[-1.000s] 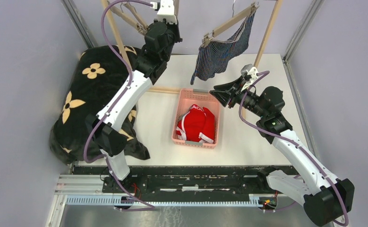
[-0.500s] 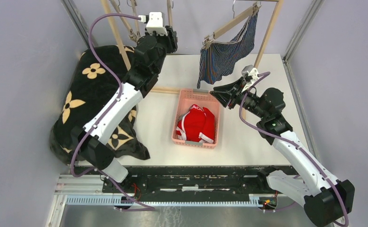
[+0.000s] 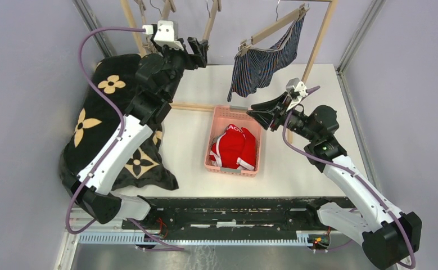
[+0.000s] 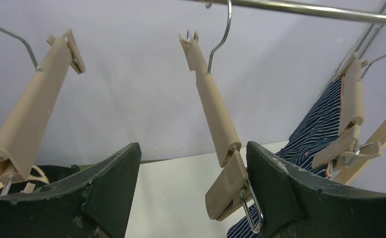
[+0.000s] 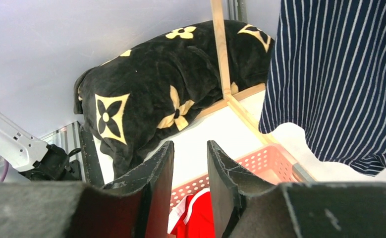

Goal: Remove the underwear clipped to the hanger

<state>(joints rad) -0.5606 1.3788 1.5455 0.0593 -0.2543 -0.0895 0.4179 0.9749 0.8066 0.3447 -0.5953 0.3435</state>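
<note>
Top external: last garment pending. Dark blue striped boxers (image 3: 264,62) hang clipped to the tilted wooden hanger (image 3: 272,25) at the back right, above the far end of the pink basket (image 3: 211,140). Red briefs (image 3: 233,147) lie in the basket, off the hanger. I can't make out any grey striped pair from here.

Left claw (image 3: 198,49) is up at the rail (image 4: 304,9). Its jaws are wide apart and hold nothing. Left wrist view looks between them at two bare clip hangers (image 4: 215,114), with the boxers off to the right.

Right claw (image 3: 256,115) hovers low, near the boxers' bottom hem and over the basket's far edge. Its jaws are a narrow gap apart with nothing between them. Right wrist view has the striped cloth up and to the right of the fingers, not touching.

My read: two hangers done, boxers are the step in hand.
- Right claw is the closer one. It needs to go up and right into the hem, close on cloth and pull down toward the basket.
- Can't tell how many clips grip the waistband. If the pull doesn't free it, the left claw has to squeeze a clip.
- Risk: the hanger swings or lifts off the rail.

Writing: white capitals on the red briefs' band, "AC…" at best, the rest is folded under. Black blanket (image 3: 109,112) has tan flower motifs and no text.
</note>
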